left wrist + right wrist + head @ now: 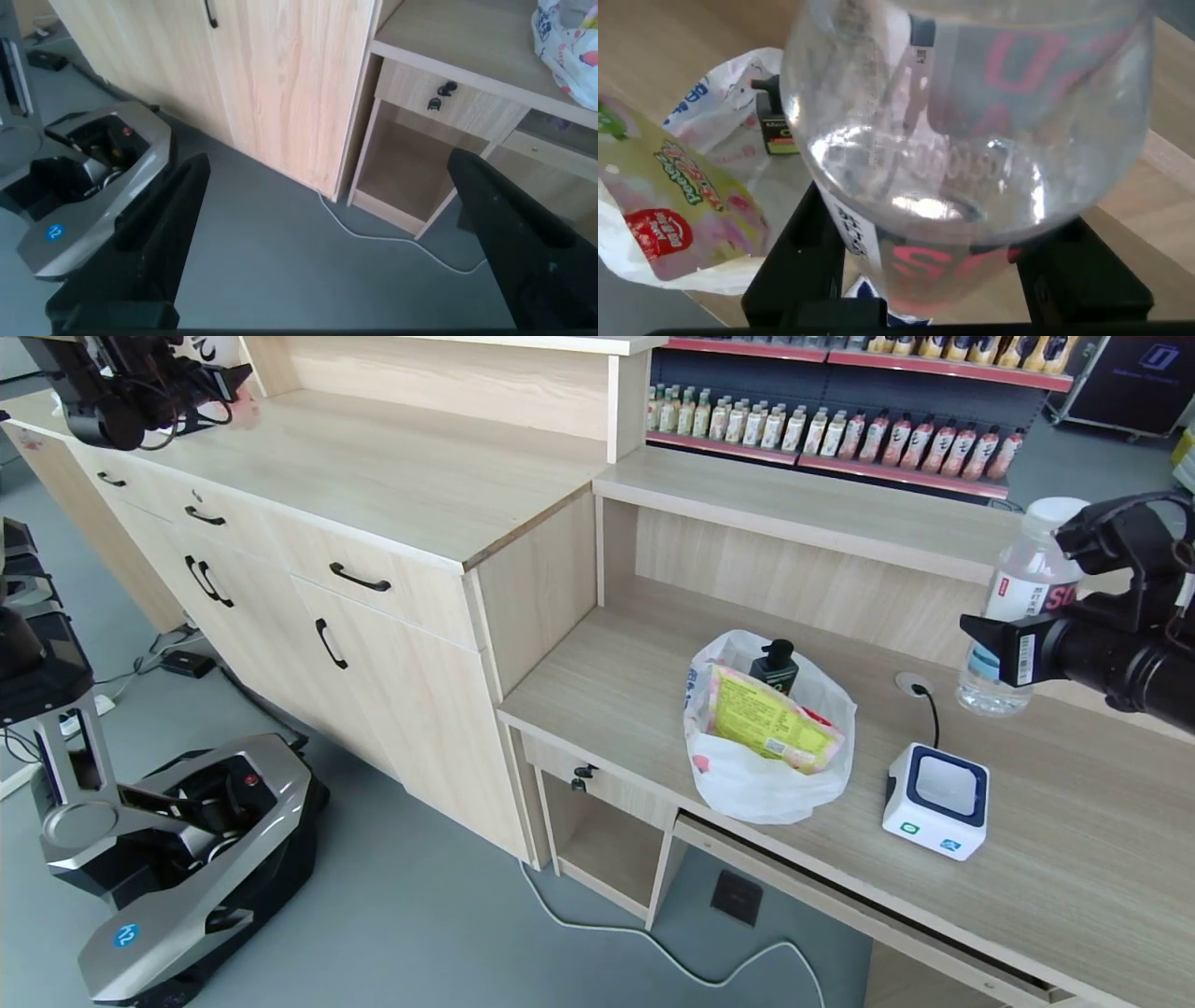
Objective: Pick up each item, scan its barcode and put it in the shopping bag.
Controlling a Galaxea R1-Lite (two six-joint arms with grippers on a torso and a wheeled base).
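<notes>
Head view: right pincer (1006, 651) clamped on upright water bottle (1027, 569).
Scanner (936, 800) sits on worktop (1074, 896) to its left, shopping bag (756, 795) farther left; left pincer (336, 247) spread wide, empty.

The shopping bag (747, 789) sits on the desk (1074, 868), with a snack packet (770, 723) and a pump bottle (775, 667) inside it. The scanner (936, 800) stands just right of the bag, and the water bottle (1022, 583) is behind the scanner.

Small shop, checkout corner, red-edged shelves (896, 475) behind with rows of bottled drinks (822, 431), light wood cashier counter (1074, 882) with drawers, white barcode scanner (936, 800), plastic shopping bag (756, 791) holding packaged goods (767, 721)
</notes>
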